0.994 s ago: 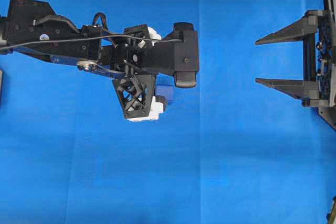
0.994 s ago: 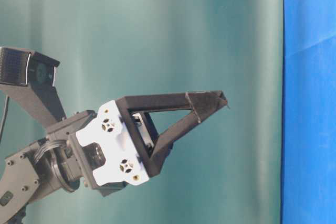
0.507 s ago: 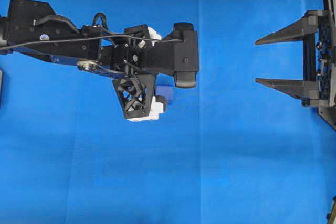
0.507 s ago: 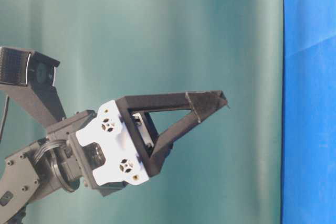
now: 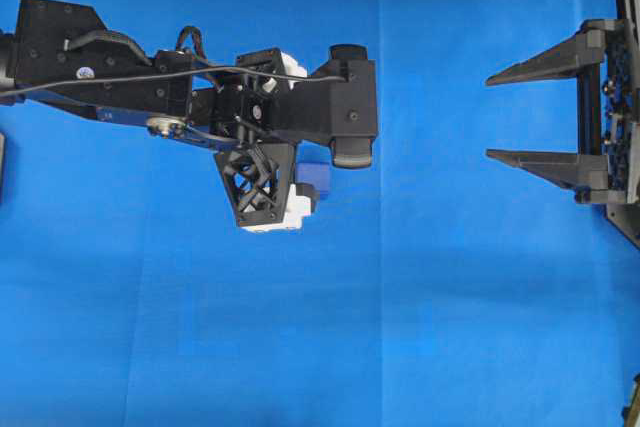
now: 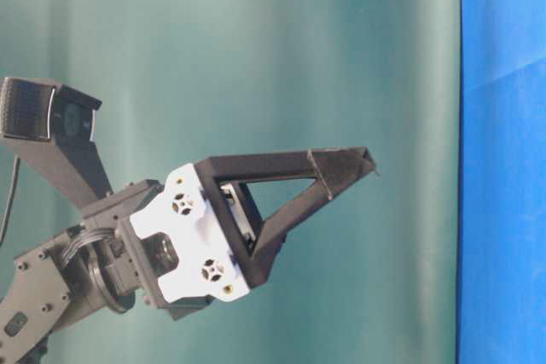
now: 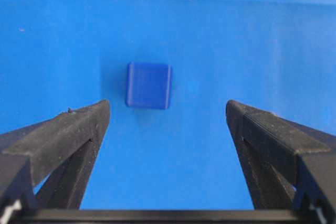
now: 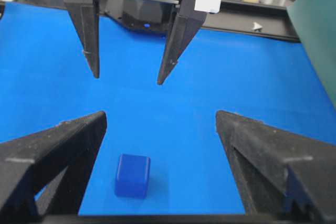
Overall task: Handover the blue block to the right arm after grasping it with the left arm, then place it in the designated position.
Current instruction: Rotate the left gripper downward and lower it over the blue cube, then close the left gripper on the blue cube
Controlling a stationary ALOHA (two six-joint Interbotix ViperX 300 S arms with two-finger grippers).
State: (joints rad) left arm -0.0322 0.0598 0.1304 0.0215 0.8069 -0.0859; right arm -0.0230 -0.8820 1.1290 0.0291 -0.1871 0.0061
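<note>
The blue block (image 7: 148, 85) rests on the blue cloth, just past the tips of my left gripper (image 7: 168, 106) and a little left of their centre line. From overhead the block (image 5: 314, 180) peeks out beside the downward-pointing left gripper (image 5: 272, 192), which is open and hovers above it (image 8: 127, 80). My right gripper (image 5: 490, 117) stays at the right edge, open and empty. In its wrist view the block (image 8: 132, 175) lies low, near the left finger of the right gripper (image 8: 160, 116). The designated position is out of view.
Blue cloth (image 5: 450, 327) covers the table. A teal-green backdrop (image 6: 256, 40) stands behind the left gripper (image 6: 363, 164) in the table-level view. A black frame rail (image 8: 273, 24) runs along the far side.
The left gripper has shifted slightly in the table-level view. The block and the right gripper have not moved.
</note>
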